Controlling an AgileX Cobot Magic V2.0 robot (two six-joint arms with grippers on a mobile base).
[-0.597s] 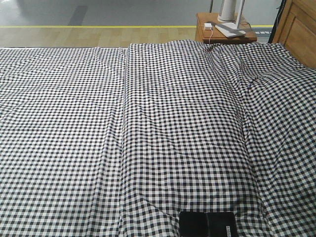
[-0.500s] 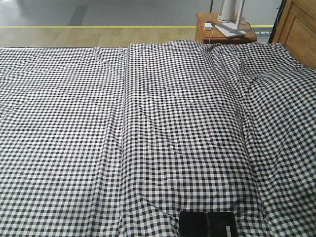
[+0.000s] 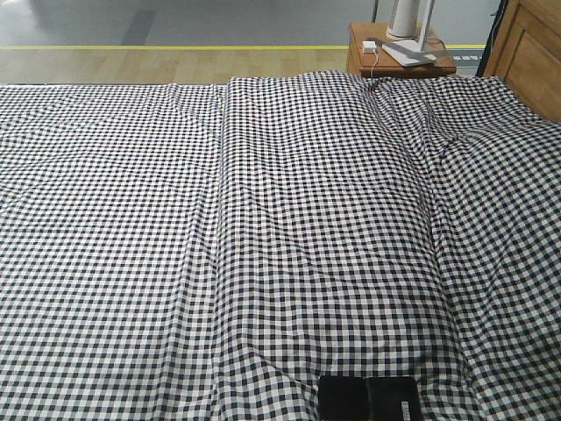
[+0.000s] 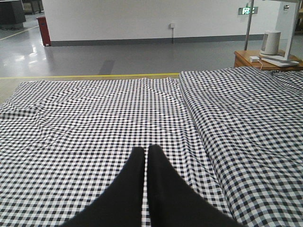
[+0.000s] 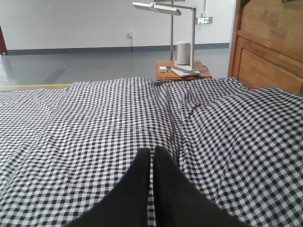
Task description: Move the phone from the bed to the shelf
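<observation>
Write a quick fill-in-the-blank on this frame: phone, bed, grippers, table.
1. The phone lies flat on the bed at the ___ edge of the front view.
2. The left gripper and the right gripper both have their jaws ___, with nothing between them.
3. The bedside table stands past the bed's far ___ corner in the front view.
4. The phone is touched by ___ gripper.

Missing words: bottom; shut; right; neither

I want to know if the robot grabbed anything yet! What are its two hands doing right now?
Left gripper: closed, holding nothing.
Right gripper: closed, holding nothing.
</observation>
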